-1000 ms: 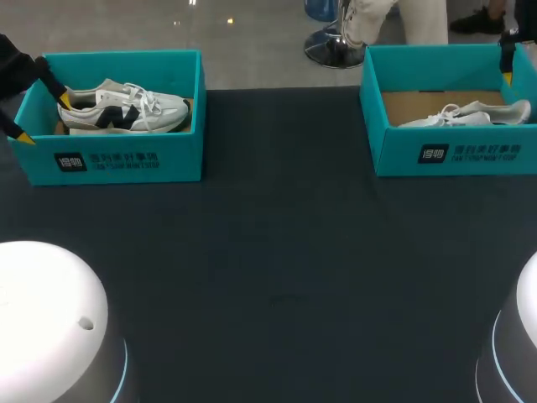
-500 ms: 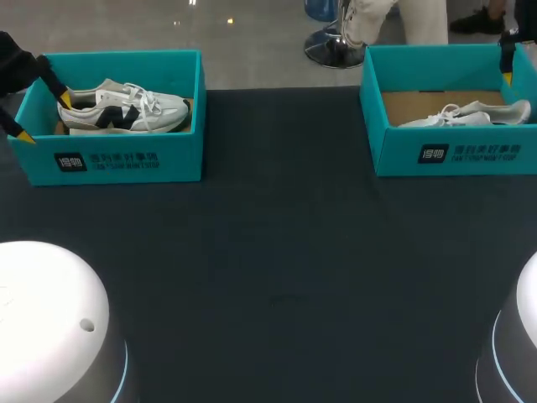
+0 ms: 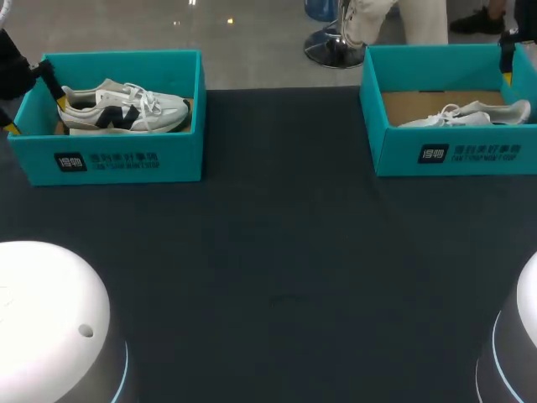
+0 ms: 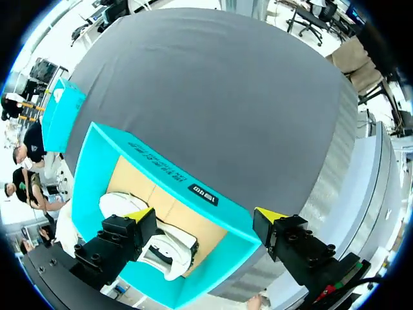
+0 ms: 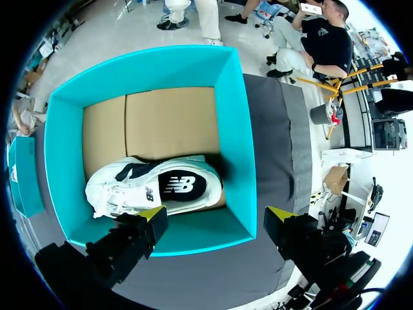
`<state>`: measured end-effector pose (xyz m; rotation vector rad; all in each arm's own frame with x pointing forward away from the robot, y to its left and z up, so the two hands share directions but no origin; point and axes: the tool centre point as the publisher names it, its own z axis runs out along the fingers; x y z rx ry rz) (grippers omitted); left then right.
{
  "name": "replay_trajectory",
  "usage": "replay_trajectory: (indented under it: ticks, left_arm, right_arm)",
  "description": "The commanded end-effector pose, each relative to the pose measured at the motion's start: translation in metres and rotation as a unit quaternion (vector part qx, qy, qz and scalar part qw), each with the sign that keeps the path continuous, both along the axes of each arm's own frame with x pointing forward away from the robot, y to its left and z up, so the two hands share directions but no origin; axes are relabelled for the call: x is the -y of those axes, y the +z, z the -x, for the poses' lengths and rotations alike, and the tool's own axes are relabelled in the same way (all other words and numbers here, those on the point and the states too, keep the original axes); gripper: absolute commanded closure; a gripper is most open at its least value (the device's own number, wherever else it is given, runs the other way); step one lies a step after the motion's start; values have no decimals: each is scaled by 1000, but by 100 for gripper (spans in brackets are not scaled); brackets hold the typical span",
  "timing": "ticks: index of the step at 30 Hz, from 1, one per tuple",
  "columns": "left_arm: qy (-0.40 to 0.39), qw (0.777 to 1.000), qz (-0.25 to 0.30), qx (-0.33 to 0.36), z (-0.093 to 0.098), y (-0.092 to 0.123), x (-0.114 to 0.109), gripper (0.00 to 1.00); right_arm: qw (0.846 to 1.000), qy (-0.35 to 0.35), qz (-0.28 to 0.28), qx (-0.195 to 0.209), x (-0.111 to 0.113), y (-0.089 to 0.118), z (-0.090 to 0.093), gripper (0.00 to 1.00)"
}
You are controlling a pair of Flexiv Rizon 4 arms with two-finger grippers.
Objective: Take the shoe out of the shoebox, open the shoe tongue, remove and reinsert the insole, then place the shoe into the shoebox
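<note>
At the left shoebox's outer end, the left gripper hung open astride the wall — the sneaker's heel nearest, toe pointing away.

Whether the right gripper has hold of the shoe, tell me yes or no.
No: the right gripper is open over the shoebox, and the shoe lies flat inside, gripped by neither finger.

Bright even light, soft faint shadows
</note>
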<state>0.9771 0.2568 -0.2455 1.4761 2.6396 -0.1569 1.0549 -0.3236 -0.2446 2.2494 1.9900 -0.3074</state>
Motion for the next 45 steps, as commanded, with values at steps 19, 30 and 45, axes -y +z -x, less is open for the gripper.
replay_trajectory:
  ticks: [19,30,45]
  left_arm:
    - [-263,963,-61,-12,-70,-14,-21,0]
    - [-263,963,-61,-12,-70,-14,-21,0]
    - [-294,952,-81,4,-131,-44,-11,0]
  right_arm:
    - [1000,-1,0,-2,0,0,-2,0]
    - [1000,-1,0,-2,0,0,-2,0]
    - [1000,-1,0,-2,0,0,-2,0]
